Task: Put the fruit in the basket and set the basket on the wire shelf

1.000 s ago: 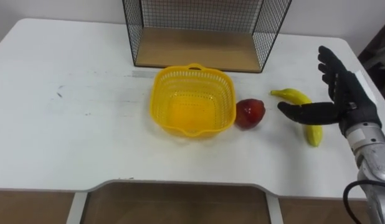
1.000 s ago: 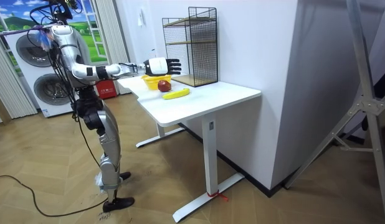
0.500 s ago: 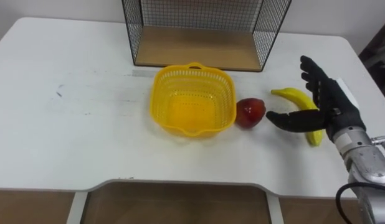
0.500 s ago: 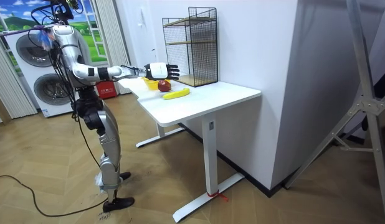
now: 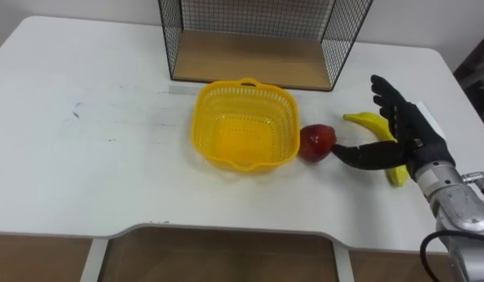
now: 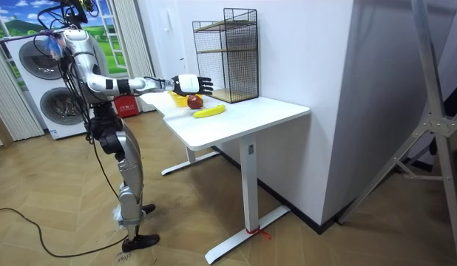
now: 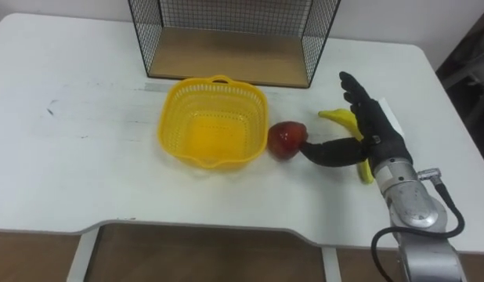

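- The right hand [image 5: 402, 135] is spread wide, holding nothing, thumb by the red apple [image 5: 315, 141]
- The banana [image 5: 363, 121] lies under it
- The yellow basket [image 5: 204, 125] sits just beside the apple

The white table [image 5: 85, 172] bears wire shelf [image 5: 250, 59], basket [image 5: 242, 139], apple [image 5: 316, 141], banana [image 5: 366, 121].

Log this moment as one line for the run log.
right hand: open, thumb near apple | basket: empty | banana: partly hidden by hand

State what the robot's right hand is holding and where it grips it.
Nothing: the right hand is open, its thumb tip beside the apple.
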Robot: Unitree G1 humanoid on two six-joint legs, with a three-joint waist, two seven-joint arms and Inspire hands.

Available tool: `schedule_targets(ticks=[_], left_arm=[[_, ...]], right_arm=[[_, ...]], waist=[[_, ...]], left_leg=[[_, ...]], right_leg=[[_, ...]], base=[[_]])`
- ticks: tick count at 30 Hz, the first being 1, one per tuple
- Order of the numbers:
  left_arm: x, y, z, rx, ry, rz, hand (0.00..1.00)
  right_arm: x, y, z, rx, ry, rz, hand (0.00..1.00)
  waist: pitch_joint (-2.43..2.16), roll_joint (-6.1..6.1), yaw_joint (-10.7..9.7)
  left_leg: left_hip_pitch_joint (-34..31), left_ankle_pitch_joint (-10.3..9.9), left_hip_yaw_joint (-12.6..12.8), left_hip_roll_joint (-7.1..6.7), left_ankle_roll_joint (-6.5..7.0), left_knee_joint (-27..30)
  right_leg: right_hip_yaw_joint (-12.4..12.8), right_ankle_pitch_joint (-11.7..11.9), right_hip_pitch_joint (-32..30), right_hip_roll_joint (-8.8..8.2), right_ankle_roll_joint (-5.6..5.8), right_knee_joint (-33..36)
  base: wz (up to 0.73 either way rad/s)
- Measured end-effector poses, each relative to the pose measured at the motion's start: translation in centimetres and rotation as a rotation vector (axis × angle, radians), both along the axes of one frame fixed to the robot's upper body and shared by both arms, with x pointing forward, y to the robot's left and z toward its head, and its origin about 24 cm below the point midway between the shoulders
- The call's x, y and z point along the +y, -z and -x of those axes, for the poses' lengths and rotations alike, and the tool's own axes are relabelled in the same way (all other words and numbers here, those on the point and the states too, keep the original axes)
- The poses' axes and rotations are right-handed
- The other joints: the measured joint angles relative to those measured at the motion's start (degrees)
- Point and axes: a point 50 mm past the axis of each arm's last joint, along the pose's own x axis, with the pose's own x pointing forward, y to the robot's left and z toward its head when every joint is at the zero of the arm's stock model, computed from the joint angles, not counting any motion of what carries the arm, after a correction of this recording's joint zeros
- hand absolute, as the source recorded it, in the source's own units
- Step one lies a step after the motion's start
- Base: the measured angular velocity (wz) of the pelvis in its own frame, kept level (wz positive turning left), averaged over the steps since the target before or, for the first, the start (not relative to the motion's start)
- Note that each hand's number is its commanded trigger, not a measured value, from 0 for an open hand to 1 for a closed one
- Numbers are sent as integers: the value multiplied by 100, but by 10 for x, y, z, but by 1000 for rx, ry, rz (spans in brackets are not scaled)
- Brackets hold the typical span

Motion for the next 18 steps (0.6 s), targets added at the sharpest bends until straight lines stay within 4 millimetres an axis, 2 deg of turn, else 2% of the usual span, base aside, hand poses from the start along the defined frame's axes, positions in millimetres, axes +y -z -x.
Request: schedule_targets(ticks=[5,18], left_arm=[[0,0,2,18,-5,-3,0],[0,0,2,20,-3,8,0]], right_arm=[[1,3,0,25,1,0,0],[12,10,0,88,-80,145,0]], waist=[[-5,-4,10],[-12,43,34]], left_leg=[[5,0,-2,0,0,0],[-41,1,-33,-2,0,6]], right_leg=[[2,0,3,1,0,0],[-42,0,2,1,0,-4]], base=[[0],[1]])
